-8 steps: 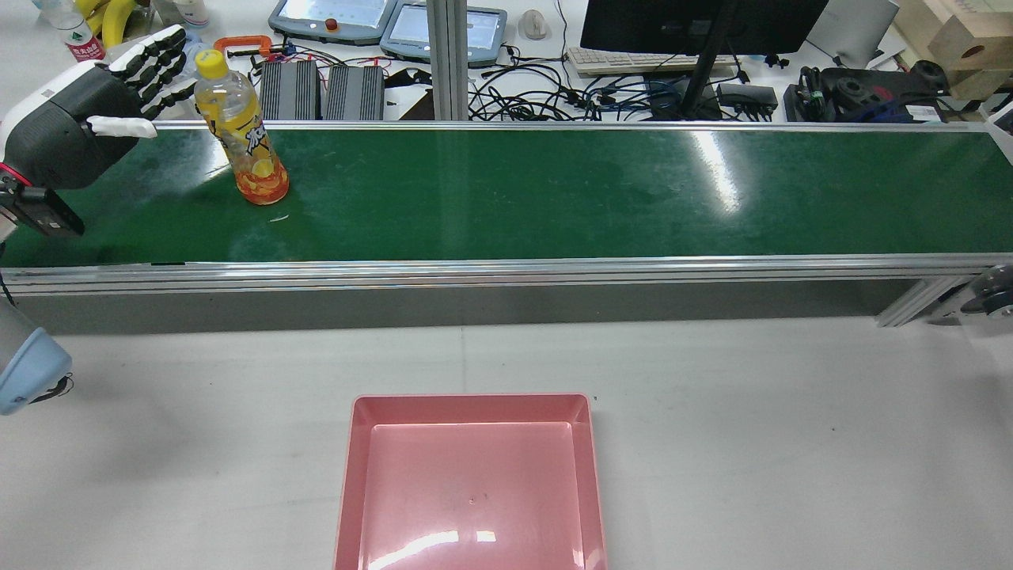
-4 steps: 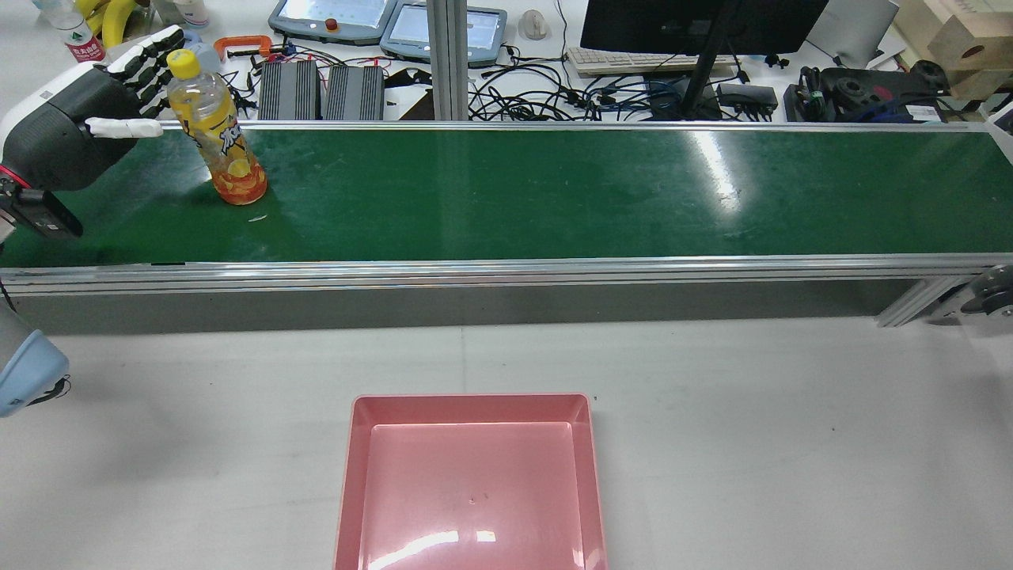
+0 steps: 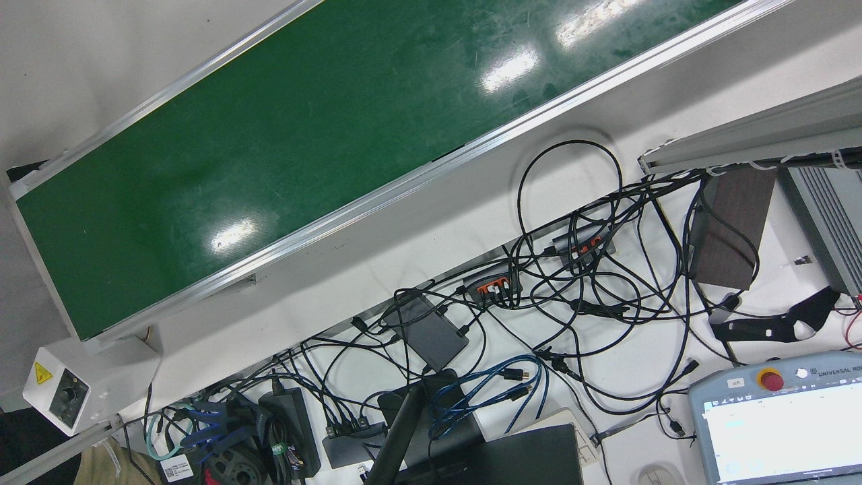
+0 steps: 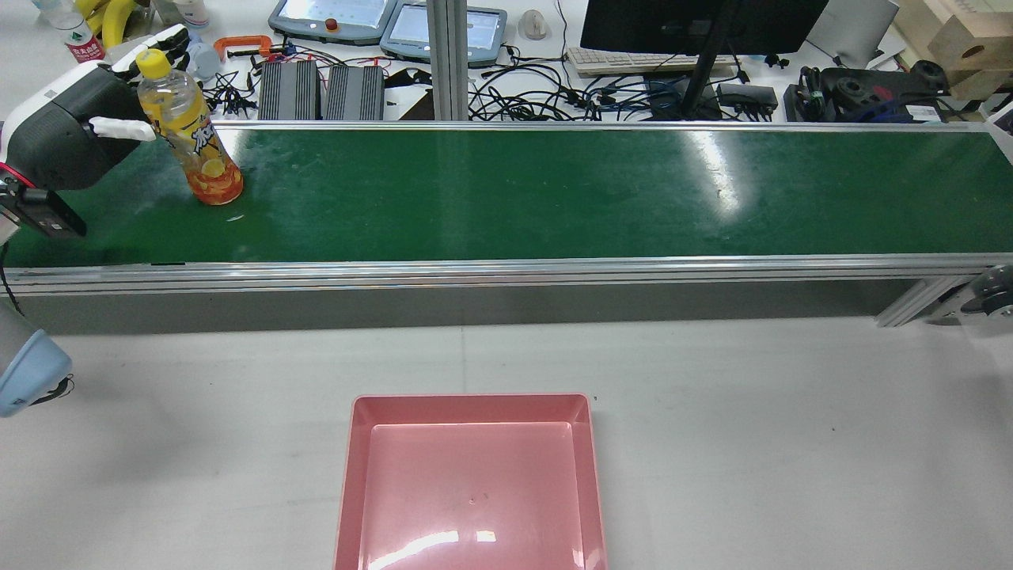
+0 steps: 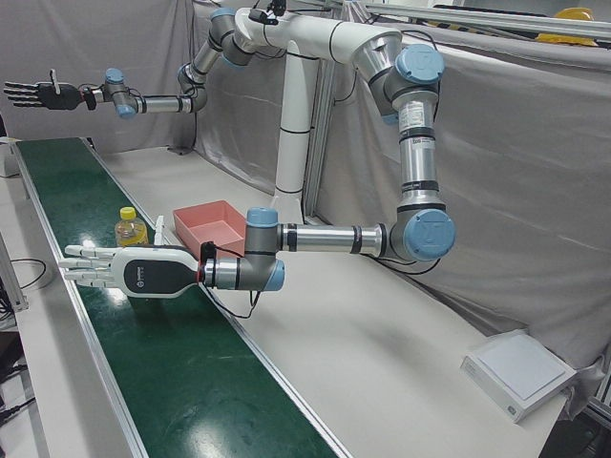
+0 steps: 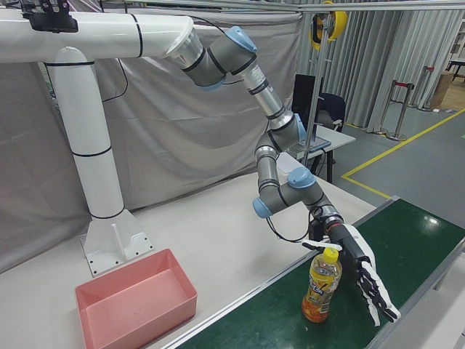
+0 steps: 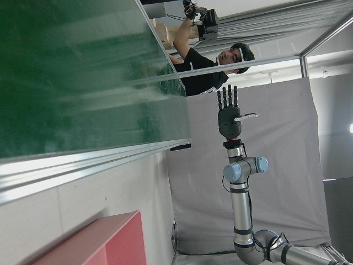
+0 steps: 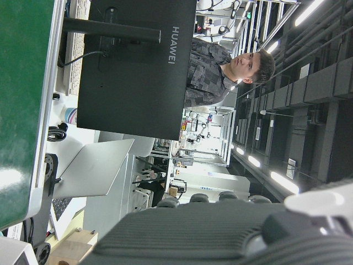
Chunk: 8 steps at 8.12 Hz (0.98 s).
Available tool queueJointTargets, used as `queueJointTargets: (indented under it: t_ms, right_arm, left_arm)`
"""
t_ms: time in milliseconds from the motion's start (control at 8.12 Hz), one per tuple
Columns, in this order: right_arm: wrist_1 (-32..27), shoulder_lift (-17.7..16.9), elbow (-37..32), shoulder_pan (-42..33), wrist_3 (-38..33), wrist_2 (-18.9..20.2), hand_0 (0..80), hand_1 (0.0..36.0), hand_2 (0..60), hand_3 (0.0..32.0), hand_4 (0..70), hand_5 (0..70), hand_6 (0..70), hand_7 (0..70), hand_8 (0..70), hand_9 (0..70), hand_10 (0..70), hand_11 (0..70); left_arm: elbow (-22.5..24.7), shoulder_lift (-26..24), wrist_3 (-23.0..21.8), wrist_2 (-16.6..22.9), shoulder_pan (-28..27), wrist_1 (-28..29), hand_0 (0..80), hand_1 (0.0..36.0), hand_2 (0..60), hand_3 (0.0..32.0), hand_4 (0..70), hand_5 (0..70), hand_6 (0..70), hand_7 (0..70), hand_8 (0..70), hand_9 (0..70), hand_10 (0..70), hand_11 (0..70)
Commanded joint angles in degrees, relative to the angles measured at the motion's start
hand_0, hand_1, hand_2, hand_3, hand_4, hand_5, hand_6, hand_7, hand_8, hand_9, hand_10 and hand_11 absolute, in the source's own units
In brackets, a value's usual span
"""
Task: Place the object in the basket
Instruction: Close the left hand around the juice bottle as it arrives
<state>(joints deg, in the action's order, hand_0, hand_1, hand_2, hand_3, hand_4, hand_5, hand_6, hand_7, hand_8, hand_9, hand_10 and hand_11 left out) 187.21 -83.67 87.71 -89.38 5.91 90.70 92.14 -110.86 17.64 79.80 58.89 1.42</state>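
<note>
Your left hand (image 5: pixel 119 270) hovers flat over the green conveyor belt (image 5: pixel 172 382), fingers spread, with the yellow-capped juice bottle (image 5: pixel 131 230) standing upright just behind it. The pink basket (image 5: pixel 218 227) sits on the white table beyond. Your right hand (image 5: pixel 36 93) is raised, fingers apart, over the belt's far end.

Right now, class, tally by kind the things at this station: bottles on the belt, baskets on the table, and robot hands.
Bottles: 1
Baskets: 1
Robot hands (left, right): 2
Total: 4
</note>
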Motion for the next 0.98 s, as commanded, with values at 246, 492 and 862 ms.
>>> queueJointTargets:
  t_ms: [246, 492, 862]
  right_arm:
    - [0.00, 0.00, 0.00, 0.00, -0.02, 0.00, 0.0, 0.0, 0.0, 0.0, 0.0, 0.0, 0.0, 0.0, 0.0, 0.0, 0.0, 0.0]
    - [0.00, 0.00, 0.00, 0.00, -0.02, 0.00, 0.0, 0.0, 0.0, 0.0, 0.0, 0.0, 0.0, 0.0, 0.0, 0.0, 0.0, 0.0]
    - [0.00, 0.00, 0.00, 0.00, -0.02, 0.00, 0.0, 0.0, 0.0, 0.0, 0.0, 0.0, 0.0, 0.0, 0.0, 0.0, 0.0, 0.0]
  left_arm:
    - [0.32, 0.03, -0.06, 0.53, -0.09, 0.07, 45.8, 13.6, 15.8, 0.0, 1.1, 16.3, 0.0, 1.5, 1.0, 3.8, 8.0, 13.1]
    - [0.32, -0.24, -0.24, 0.53, 0.00, -1.33, 47.4, 24.0, 60.0, 0.0, 23.4, 38.8, 7.6, 18.0, 13.6, 22.4, 29.9, 44.4]
    - [7.29, 0.29, -0.77, 0.79, 0.44, -5.78, 47.7, 33.7, 60.0, 0.0, 29.4, 70.0, 40.0, 70.0, 49.2, 70.0, 61.6, 70.0]
